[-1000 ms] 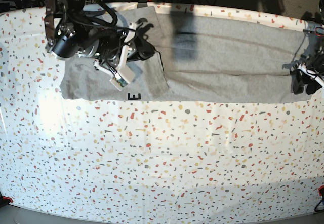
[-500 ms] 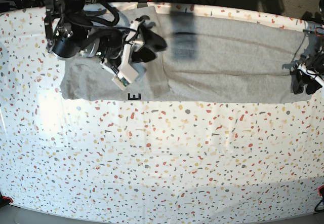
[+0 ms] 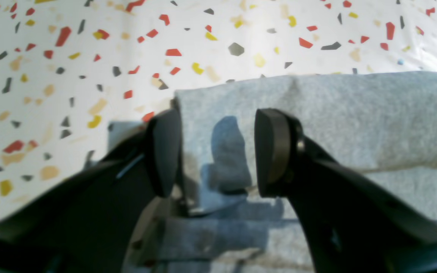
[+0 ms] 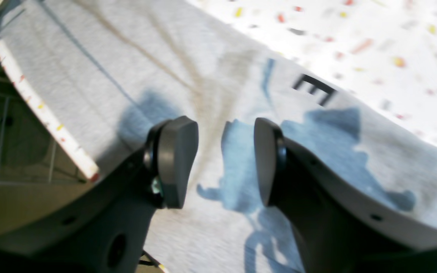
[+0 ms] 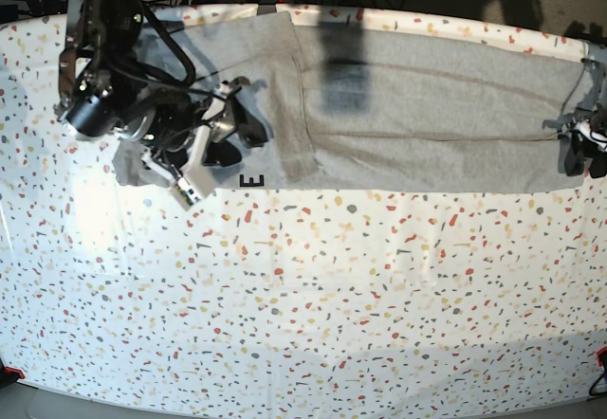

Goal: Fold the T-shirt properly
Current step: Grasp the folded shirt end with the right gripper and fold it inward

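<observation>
Light heather-grey cotton T-shirt (image 5: 427,116) lies as a long flat band across the far side of the speckled terrazzo-pattern table (image 5: 303,296), w/ one flap doubled over at its left end and a black "E" (image 5: 252,181) showing at the near edge. Right gripper (image 4: 224,161) hangs over that left end, jaws apart, nothing between them. Left gripper (image 3: 216,151) sits at the right-hand edge, jaws wide, empty; above the cloth, how far hard to tell. Next fold: pinch both end corners cleanly, one layer-stack each, lift evenly, keep edges parallel.
</observation>
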### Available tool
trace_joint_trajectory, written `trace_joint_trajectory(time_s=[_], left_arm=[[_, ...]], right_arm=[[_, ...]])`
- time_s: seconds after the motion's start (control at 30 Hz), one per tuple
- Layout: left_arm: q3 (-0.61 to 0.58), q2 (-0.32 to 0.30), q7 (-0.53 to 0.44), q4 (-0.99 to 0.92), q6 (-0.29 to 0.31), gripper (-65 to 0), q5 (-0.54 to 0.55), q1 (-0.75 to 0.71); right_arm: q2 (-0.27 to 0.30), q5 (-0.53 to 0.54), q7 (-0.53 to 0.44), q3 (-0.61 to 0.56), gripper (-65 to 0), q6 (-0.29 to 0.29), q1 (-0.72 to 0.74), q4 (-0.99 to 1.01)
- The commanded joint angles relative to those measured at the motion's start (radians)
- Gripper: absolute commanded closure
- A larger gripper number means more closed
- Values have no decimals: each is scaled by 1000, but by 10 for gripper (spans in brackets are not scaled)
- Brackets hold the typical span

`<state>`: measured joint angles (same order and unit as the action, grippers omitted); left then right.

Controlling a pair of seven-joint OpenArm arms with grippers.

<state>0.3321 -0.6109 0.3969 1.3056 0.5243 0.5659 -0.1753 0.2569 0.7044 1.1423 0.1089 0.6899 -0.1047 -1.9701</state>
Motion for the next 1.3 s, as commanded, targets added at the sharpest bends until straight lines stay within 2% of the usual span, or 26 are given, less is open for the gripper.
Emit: trace_joint_trajectory(time_s=[0.0,0.2,0.3,0.43,0.57,0.67,0.8,0.97,1.27], left_arm=[[13,-28,-21,16,1,-312,11,5],[23,-33,-39,-35,0,-312,12,-27],[29,-40,-73,-113,2,-312,79,-26],[75,-40,-71,-191,99,-312,170,-26],[99,-40,-40,-250,174,-312,188,-26],[99,-35,-39,-309,174,-311,205,-24],[99,-35,-52,-376,174,-311,286,-23],[99,-19,38,-381,174,-311,411,-20],[99,64,87,-381,174,-305,412,-15]], right_arm=[[4,13,-19,24,-286,8,12,-16],[10,23,-17,114,-286,8,-3,-16],[10,42,-14,123,-286,8,-20,-16],[9,43,-12,123,-286,8,-29,-16],[9,43,-13,123,-286,8,-29,-16],[9,44,-13,123,-286,8,-29,-16],[9,62,-11,123,-286,8,-29,-16],[9,62,-11,123,-286,8,-29,-16],[9,62,-11,123,-286,8,-29,-16]])
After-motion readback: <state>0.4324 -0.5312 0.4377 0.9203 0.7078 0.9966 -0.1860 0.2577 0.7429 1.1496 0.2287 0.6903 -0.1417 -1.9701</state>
